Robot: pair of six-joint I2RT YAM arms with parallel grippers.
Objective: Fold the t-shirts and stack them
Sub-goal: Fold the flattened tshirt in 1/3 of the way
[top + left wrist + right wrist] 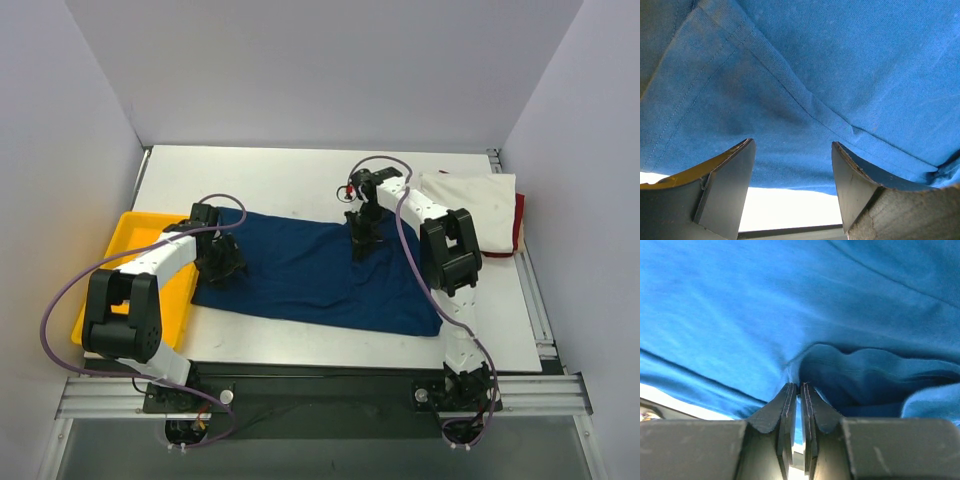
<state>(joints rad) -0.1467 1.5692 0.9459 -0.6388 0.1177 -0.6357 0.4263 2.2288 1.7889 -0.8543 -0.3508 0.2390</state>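
Note:
The navy blue t-shirt (310, 275) lies spread flat across the middle of the table. My left gripper (222, 262) hovers over its left edge. In the left wrist view the gripper (792, 145) is open, with the shirt's seamed cloth (840, 65) between and beyond the jaws. My right gripper (362, 245) is over the shirt, right of its centre. In the right wrist view it (799, 386) is shut, pinching a raised fold of the blue cloth (740, 315). A folded cream-white t-shirt (470, 200) lies at the back right on a red one (519, 225), of which only an edge shows.
A yellow plastic tray (130, 240) sits at the table's left side, partly under my left arm. White walls enclose the table on three sides. The table's white surface (260, 180) shows behind the navy shirt.

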